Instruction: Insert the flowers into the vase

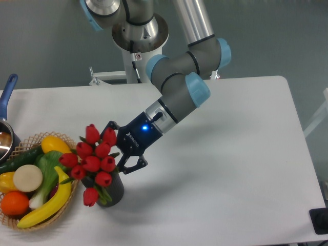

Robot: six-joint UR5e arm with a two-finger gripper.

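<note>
A bunch of red tulip buds with green stems and leaves stands in a short dark grey matte cylindrical vase on the white table. The stems go down into the round mouth of the vase, while the red heads spread above and to the left of it, and one bud droops over the left rim of the vase towards the table. The bunch leans left, away from the arm.

The black two-finger gripper reaches in from the upper right of the vase, at the end of a grey arm with light blue joint caps. A blue light glows on the gripper body. Its fingers sit just above and to the right of the mouth of the vase, at the base of the flower heads, and they look splayed apart; whether they touch the stems cannot be told, because the buds hide the tips.

Just left of the vase stands a round woven wicker basket holding a yellow banana, an orange, a yellow pepper, a green leafy vegetable with a white stalk and a pale round item. Further left of the vase, at the table's edge, a metal pot with a blue handle is partly in view.
</note>
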